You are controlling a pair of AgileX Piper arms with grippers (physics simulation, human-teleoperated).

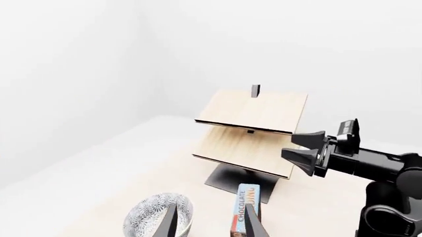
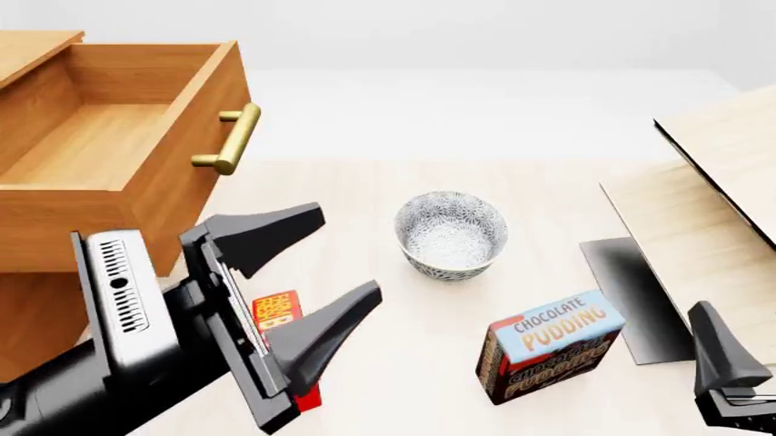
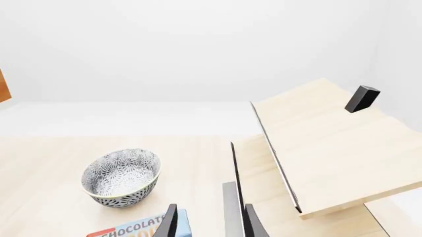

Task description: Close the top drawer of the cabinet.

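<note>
The top drawer stands pulled out at the upper left of the front view, empty inside, with its brass bar handle facing the table's middle. Below and behind it is the rest of the orange-brown cabinet. My left gripper is open low in the foreground, below and right of the handle and apart from it, holding nothing. My right gripper is open and empty at the front right, in front of the pale panels; only one of its fingers shows in the front view.
A patterned bowl sits mid-table. A chocolate pudding box stands in front of it to the right. A small red box lies partly under my left gripper. Tilted pale wood panels on a black base fill the right.
</note>
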